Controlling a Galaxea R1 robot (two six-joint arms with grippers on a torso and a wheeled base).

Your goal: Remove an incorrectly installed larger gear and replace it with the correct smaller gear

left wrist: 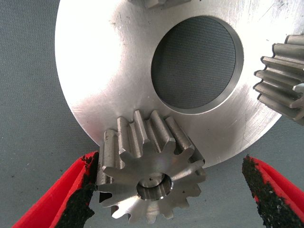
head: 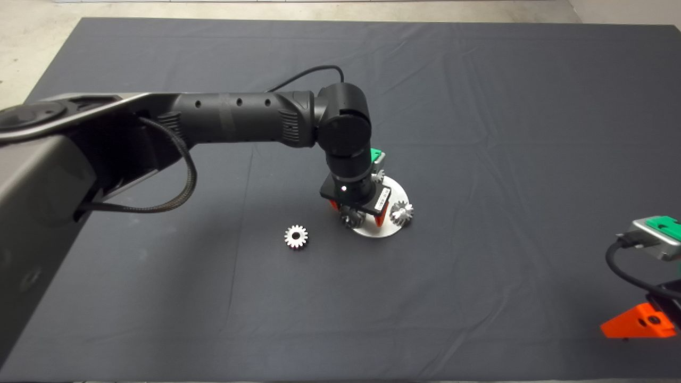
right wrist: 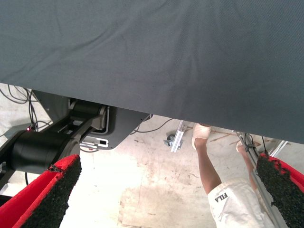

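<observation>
On the table's dark mat (head: 479,106) we see a round metal plate (left wrist: 109,85) near the centre, with the left hand (left wrist: 166,190) over its 7 o'clock edge, fingers apart around the larger gear (left wrist: 149,175), one pad touching. Our right hand (right wrist: 166,194) waits open at 4 o'clock, and the smaller gear (head: 296,236) lies on the mat at 8 o'clock of the plate.

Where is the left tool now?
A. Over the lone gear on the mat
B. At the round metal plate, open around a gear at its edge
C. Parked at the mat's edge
B: the left tool stands open around the gear at the round metal plate.
</observation>
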